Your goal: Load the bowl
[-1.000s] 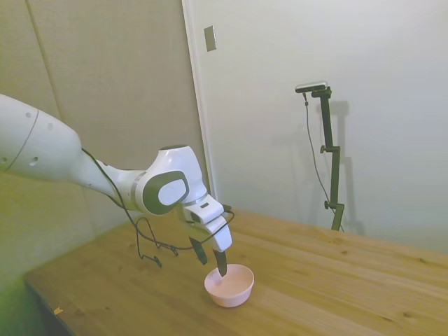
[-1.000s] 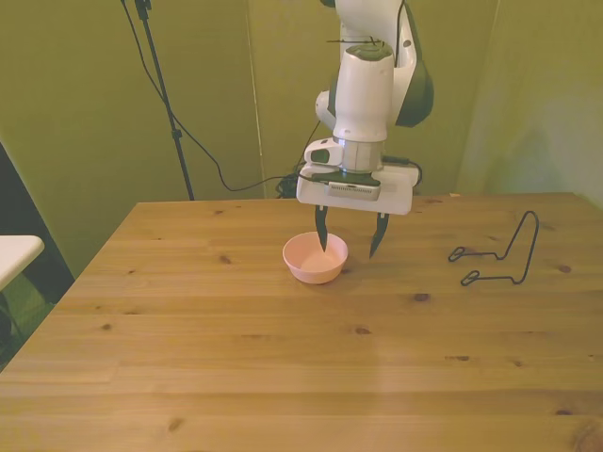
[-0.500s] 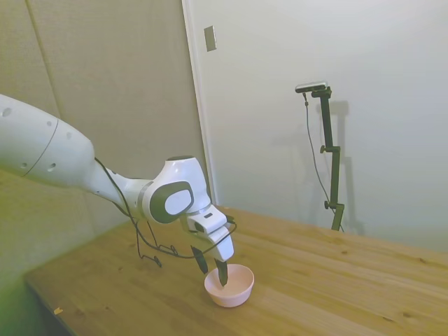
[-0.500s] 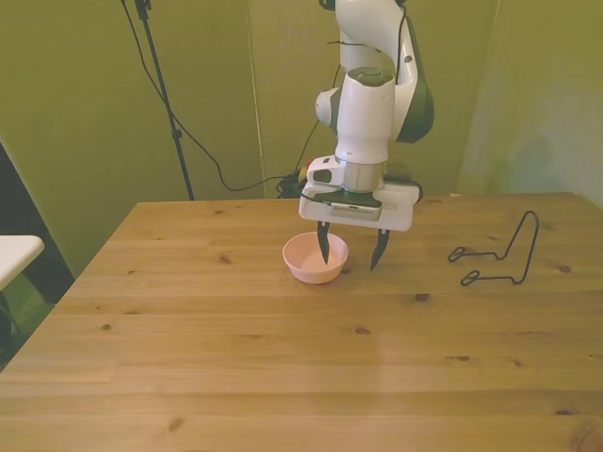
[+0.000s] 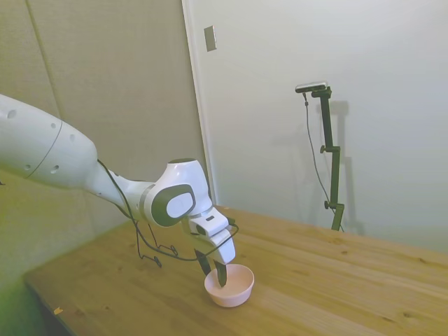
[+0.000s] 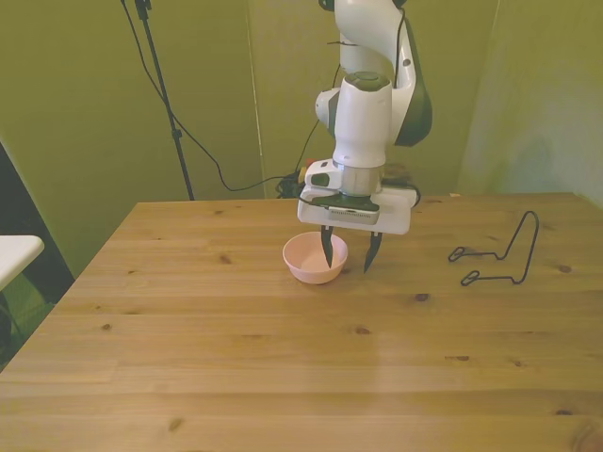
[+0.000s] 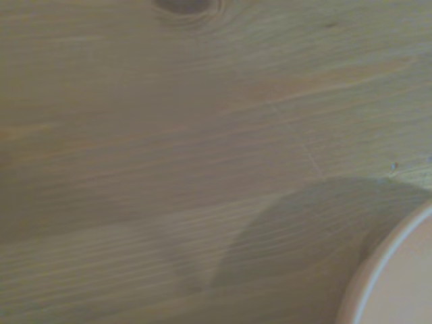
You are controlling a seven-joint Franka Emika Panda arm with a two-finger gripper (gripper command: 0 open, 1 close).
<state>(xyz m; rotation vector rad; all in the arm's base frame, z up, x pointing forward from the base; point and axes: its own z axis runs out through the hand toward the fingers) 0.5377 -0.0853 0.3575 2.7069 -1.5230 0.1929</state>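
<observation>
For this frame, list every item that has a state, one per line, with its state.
Small round pale pink bowl: upright on the wooden table, nothing seen inside but a finger.
Two-finger gripper: open, straddling the bowl's rim on the front view's right, one finger inside, one outside.
Black wire rack: standing on the table, apart from the bowl, nothing in it.

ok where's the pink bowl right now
In the front view the bowl sits on the table near its far middle, under the gripper, whose fingers straddle its rim on the front view's right.
</observation>
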